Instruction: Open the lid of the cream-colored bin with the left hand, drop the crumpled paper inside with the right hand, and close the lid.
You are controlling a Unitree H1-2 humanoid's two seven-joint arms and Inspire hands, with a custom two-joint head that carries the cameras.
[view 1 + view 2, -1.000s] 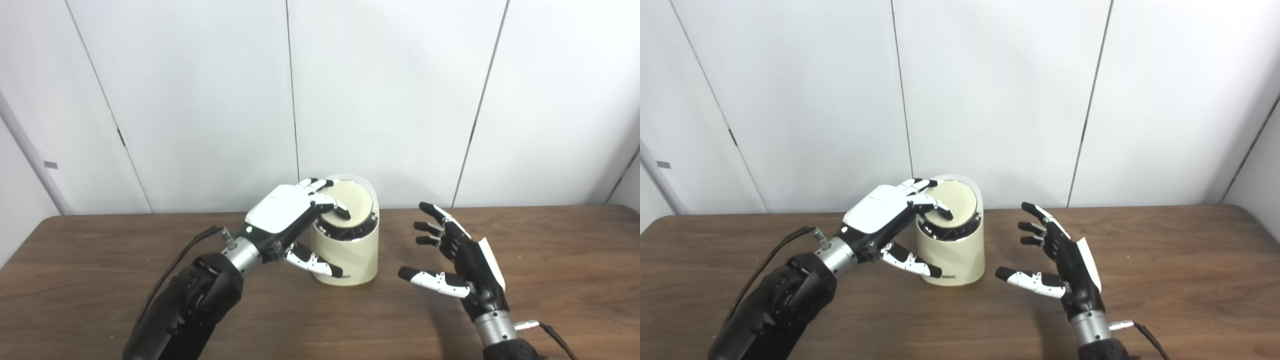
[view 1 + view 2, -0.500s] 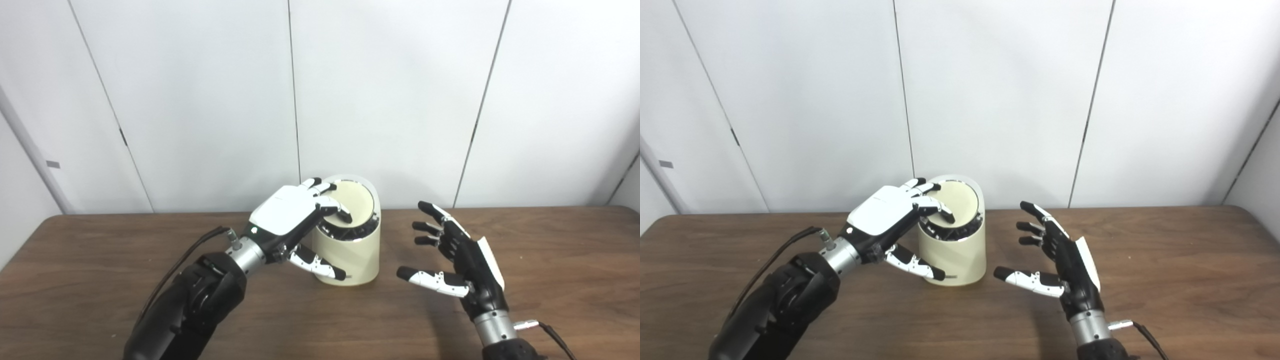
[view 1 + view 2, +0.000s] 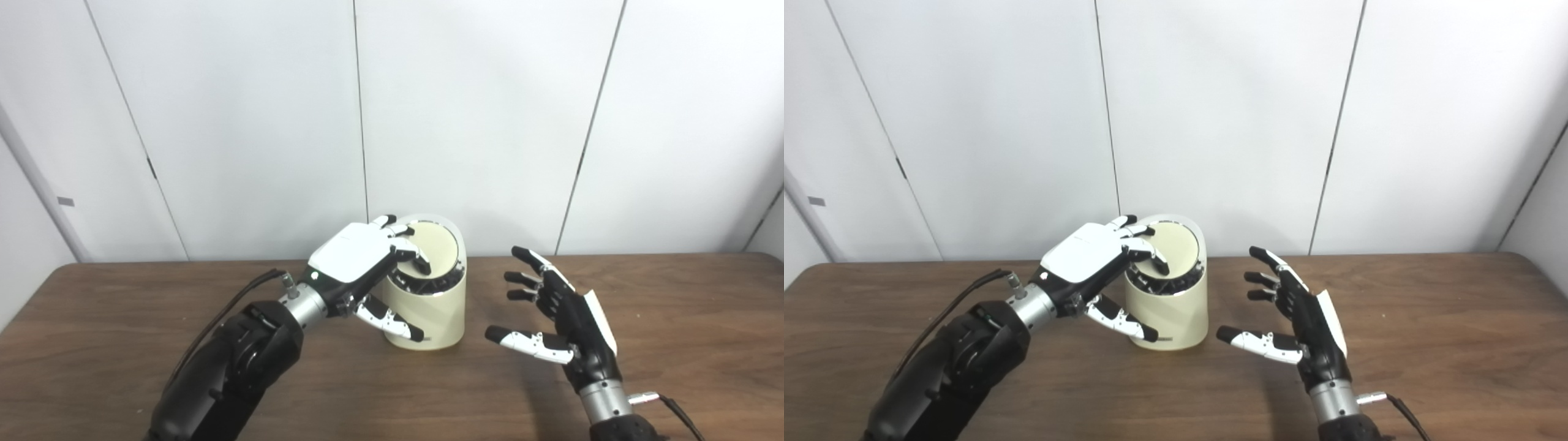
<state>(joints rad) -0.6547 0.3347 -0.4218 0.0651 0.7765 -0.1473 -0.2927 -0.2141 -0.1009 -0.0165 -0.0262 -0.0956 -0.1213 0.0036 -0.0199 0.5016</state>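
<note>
On the bench (image 3: 674, 318) centre, the cream-colored bin (image 3: 432, 312) stands upright with the left robot hand (image 3: 361, 263) fingertips resting on its tilted lid (image 3: 435, 248), while the right robot hand (image 3: 560, 324) waits released, empty, just right.

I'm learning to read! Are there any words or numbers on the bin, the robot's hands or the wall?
No text can be read anywhere.
Cream-colored bin: a tiny dark mark at the bottom of its front, too small to read.
Left hand, right hand, table and wall: nothing written that I can see.
</note>
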